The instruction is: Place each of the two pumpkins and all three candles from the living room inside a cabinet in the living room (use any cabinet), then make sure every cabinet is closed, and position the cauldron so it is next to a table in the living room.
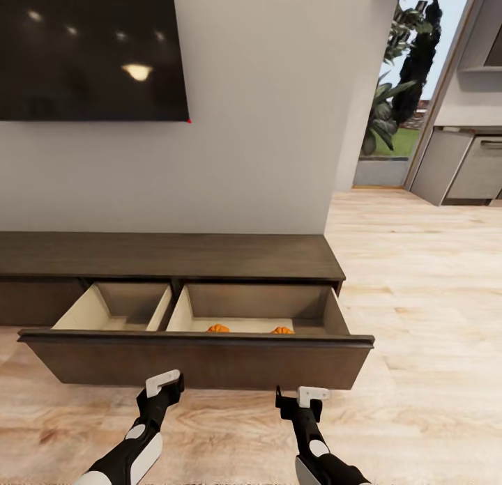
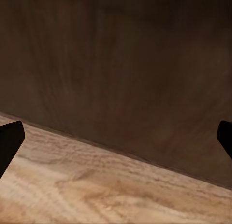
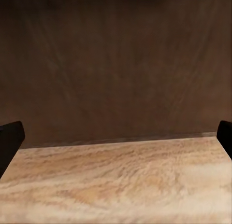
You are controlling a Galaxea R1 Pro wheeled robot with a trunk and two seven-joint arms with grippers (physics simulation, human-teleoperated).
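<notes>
The long dark brown cabinet stands against the wall with its wide drawer pulled out. The tops of two orange pumpkins show over the front of the drawer's right compartment. The left compartment looks bare. Just in front of the drawer front, low over the floor, are my left gripper and right gripper. In each wrist view the dark drawer front is close ahead, and the fingertips stand wide apart with nothing between them. The candles and the cauldron are out of view.
A black TV hangs on the wall above the cabinet. Light wooden floor runs to the right toward a glass opening with plants and grey kitchen units.
</notes>
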